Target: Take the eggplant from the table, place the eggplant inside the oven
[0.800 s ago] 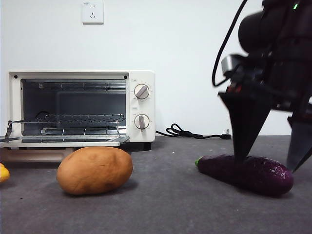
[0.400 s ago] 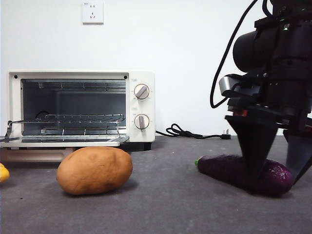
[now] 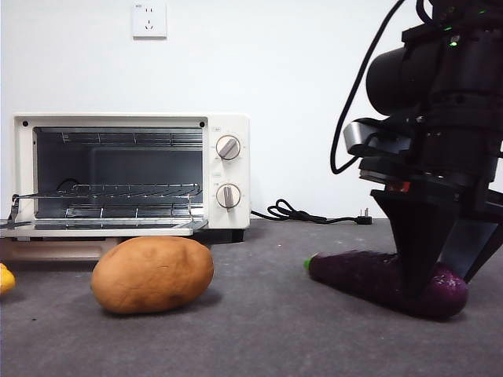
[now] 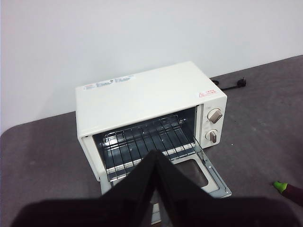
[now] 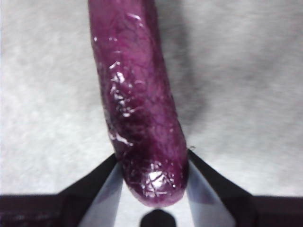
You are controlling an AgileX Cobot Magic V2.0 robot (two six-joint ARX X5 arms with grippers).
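- The right gripper [image 3: 440, 287] is down at the surface [image 3: 267, 330] on the right side of the front view, its two black jaws straddling the rounded end of the eggplant [image 3: 377, 275].
- In the right wrist view the right gripper [image 5: 152, 172] has a jaw touching each side of the eggplant [image 5: 139, 104], so it is clamped on that blunt end.
- The eggplant lies on the surface, long and glossy dark purple, with its small green stem end pointing toward the oven [image 3: 130, 173].
- The left gripper [image 4: 156, 163] hangs high above the oven [image 4: 147, 101], its jaws pressed together with nothing between them.
- The oven stands at the back left against the white wall, its door [image 3: 102, 226] folded down flat and the wire rack [image 3: 110, 191] showing inside.
- Two round knobs [image 3: 228, 148] sit one above the other on the oven's right panel.
- A brown-orange potato [image 3: 153, 274] rests on the surface just in front of the open door, well apart from the eggplant.
- A black cable [image 3: 314, 214] with a plug lies along the back of the surface beside the oven.
- A bit of something yellow [image 3: 5, 278] shows at the left edge; what it is cannot be told.
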